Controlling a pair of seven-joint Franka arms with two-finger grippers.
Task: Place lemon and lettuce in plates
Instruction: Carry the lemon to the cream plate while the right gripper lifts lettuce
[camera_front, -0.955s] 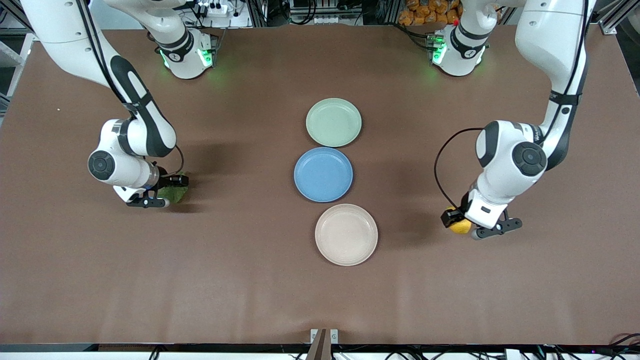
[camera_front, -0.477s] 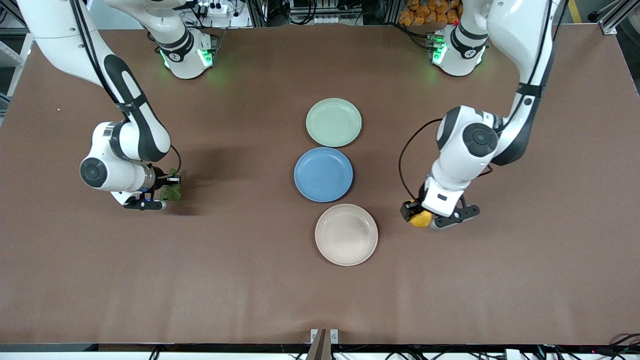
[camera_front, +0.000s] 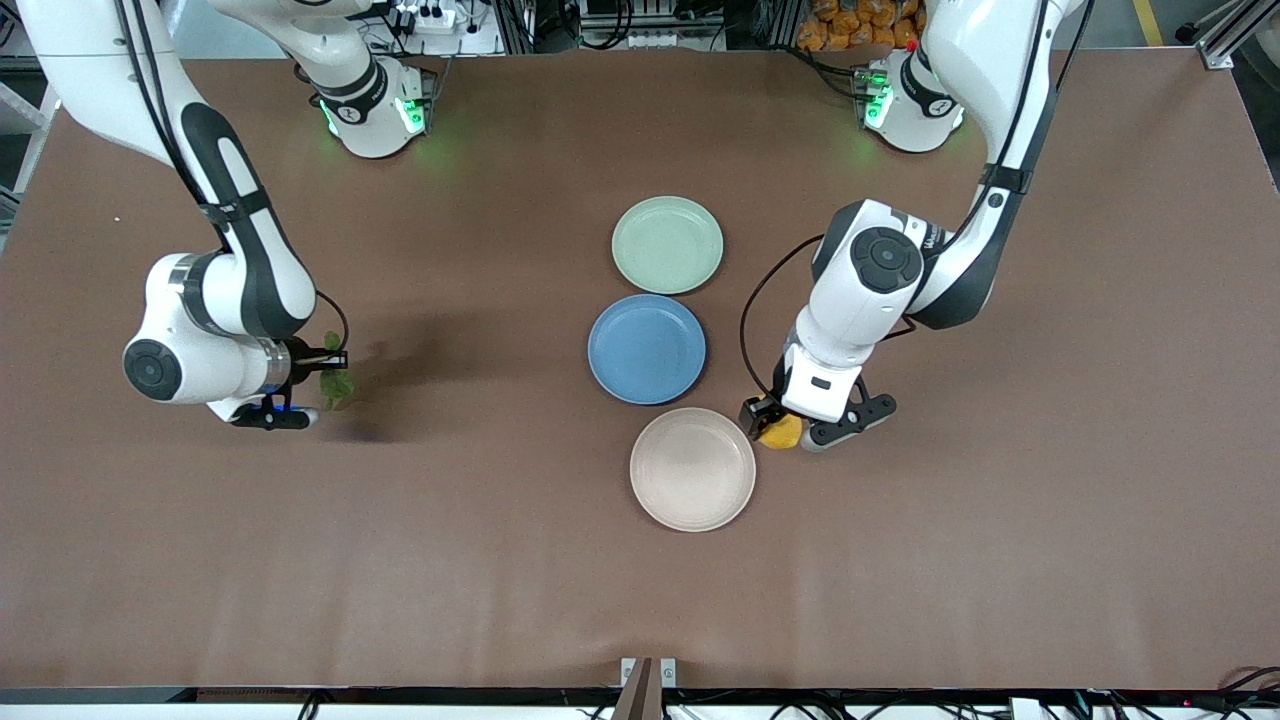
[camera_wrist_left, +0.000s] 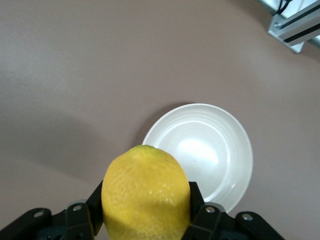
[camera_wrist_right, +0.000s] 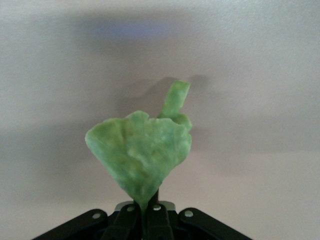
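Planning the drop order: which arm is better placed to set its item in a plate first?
Left: the left gripper holds the lemon beside the beige plate.

I see the lemon only partly, the left gripper covers it; its lower part is cut off in the left wrist view.

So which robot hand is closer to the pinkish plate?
Left. The left gripper, shut on the lemon, hangs right beside the beige plate. The right gripper, shut on the lettuce, is up at the table's right-arm end.
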